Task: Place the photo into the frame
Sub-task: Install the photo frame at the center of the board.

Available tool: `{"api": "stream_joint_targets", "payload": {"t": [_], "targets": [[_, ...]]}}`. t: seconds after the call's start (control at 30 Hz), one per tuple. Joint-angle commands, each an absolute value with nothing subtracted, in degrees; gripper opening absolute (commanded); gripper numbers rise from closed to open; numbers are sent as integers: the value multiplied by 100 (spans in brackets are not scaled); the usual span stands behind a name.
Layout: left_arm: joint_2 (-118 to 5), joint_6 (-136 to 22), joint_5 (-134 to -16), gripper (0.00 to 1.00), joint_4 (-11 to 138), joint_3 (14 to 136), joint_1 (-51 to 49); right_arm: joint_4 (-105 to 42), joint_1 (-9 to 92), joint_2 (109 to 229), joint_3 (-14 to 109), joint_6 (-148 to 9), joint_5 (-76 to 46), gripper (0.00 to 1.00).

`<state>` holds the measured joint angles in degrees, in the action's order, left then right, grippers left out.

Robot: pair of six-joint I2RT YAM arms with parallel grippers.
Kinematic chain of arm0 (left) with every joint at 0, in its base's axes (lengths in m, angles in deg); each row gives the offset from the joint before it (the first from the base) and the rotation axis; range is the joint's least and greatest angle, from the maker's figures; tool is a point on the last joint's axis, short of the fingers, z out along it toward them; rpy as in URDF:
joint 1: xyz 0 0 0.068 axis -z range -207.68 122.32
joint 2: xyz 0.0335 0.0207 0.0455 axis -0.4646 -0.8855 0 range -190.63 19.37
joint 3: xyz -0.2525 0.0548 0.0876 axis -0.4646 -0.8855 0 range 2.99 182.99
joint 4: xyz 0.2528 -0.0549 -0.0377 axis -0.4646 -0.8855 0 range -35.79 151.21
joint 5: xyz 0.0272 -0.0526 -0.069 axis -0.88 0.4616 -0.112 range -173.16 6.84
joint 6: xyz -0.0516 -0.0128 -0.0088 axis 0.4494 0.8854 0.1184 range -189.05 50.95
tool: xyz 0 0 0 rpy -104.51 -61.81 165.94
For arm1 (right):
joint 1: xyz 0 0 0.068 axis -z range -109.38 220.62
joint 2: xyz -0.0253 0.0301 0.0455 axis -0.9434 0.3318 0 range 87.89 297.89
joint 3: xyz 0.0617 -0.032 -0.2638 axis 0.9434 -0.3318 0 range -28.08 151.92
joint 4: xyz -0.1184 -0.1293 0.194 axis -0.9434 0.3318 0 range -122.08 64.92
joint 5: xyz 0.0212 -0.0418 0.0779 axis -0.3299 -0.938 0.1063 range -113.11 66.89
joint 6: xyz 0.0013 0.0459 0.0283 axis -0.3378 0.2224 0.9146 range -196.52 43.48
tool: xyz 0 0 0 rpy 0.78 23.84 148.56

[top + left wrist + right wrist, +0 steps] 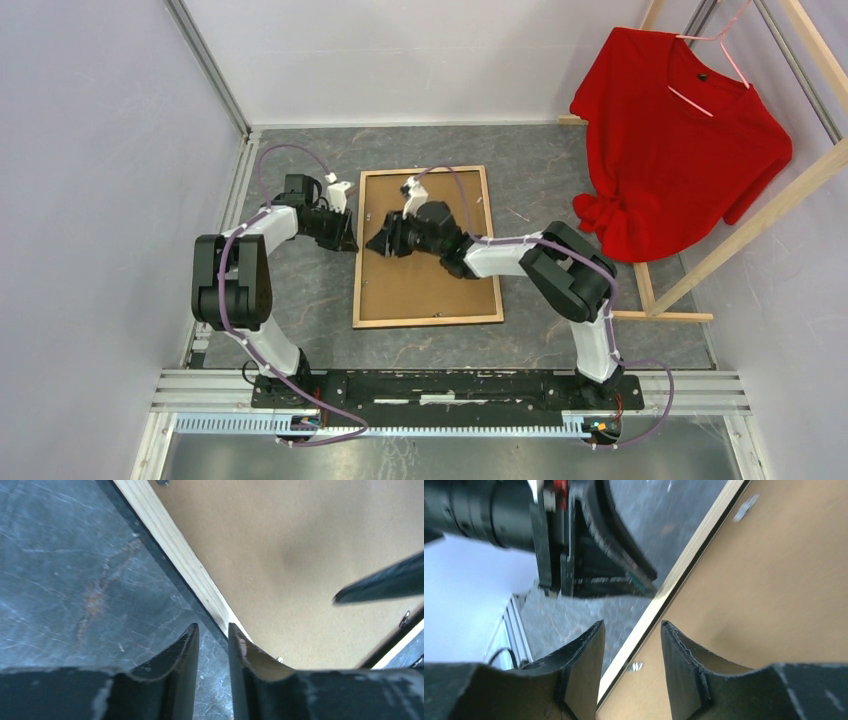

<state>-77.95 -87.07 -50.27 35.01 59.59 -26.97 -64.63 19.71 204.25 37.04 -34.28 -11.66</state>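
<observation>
We see one frame (430, 320) lying wood-back up on the table (300, 290), its long axis running away from the arm bases, with one brown backing board (420, 285) inside. At its left rail, the left gripper (213, 626) is slightly parted and the right gripper (631, 624) is spread wider. Both are empty.

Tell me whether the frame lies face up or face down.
Face down: the frame shows its light wood back, the backing board inside it.
</observation>
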Motion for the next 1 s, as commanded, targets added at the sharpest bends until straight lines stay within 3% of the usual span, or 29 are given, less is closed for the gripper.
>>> {"api": "stream_joint_targets", "payload": {"t": [0.0,0.23,0.53,0.97], "targets": [[-7932,-8371,-5088,39,3854,6390,-2759,-6797,2372,20207,4073,-3557,-854,52],[-8561,-8002,-4814,42,3962,6833,-2759,-6206,2775,21040,5046,-3817,-777,55],[-8912,-7908,-4602,16,4047,6925,-2759,-5790,2828,22101,6290,-3818,-580,53],[-9001,-8082,-4486,11,4077,6715,-2953,-5592,2860,22703,6813,-3785,-644,54]]}}
